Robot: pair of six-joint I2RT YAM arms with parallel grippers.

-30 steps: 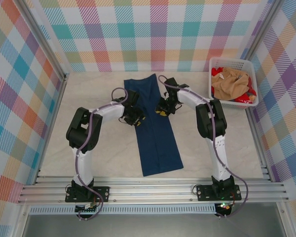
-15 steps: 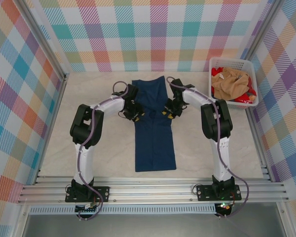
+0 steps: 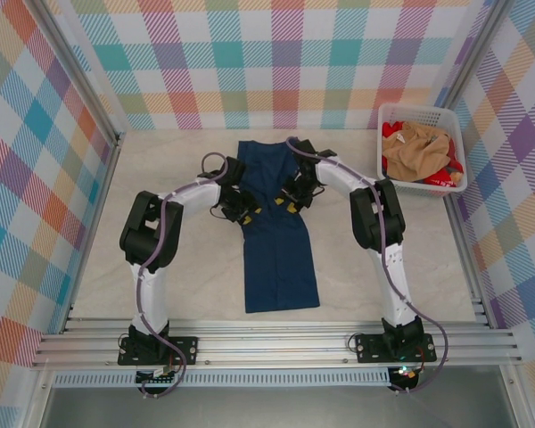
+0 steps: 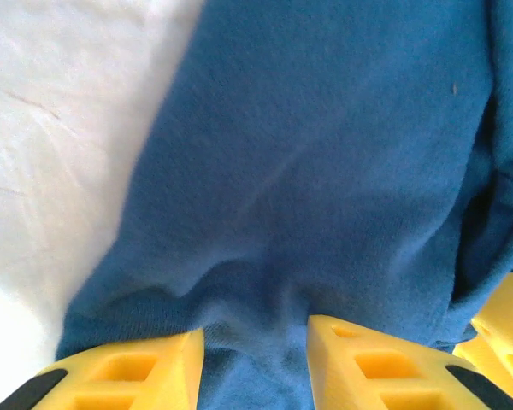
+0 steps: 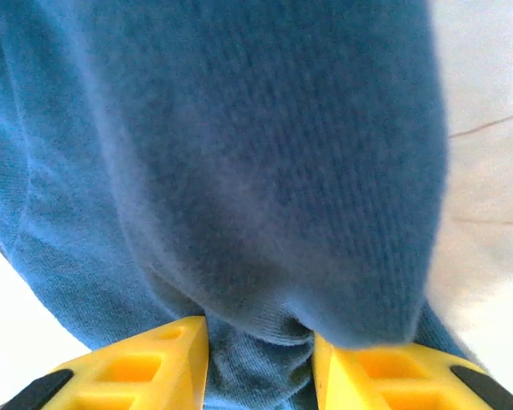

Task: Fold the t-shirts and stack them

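The left gripper (image 3: 249,212) is part open over navy cloth. In its wrist view the wrinkles are drawn into the gap between the yellow fingers (image 4: 128,371). The right gripper (image 3: 289,201) is likewise part open over cloth, with a rounded fold at its fingers (image 5: 137,367).

Both grippers are over the shirt (image 3: 281,263), which is laid flat on the table (image 3: 205,276) as a long narrow strip. Its long axis runs straight away from the arm bases, from the near edge towards the back wall. The left gripper is set on the strip's left long edge and the right gripper on its right long edge. They face each other across the width, in the far half of the strip. Each edge is thus served by the arm nearer to it, and most of the cloth lies on the near side of the grippers. A crosswise fold along that axis is judged to be the coming move.

The basket (image 3: 419,109) is placed at the far right, well apart from the strip. A crumpled tan shirt (image 3: 417,147) is held in it, with a red shirt (image 3: 448,171) beside that.
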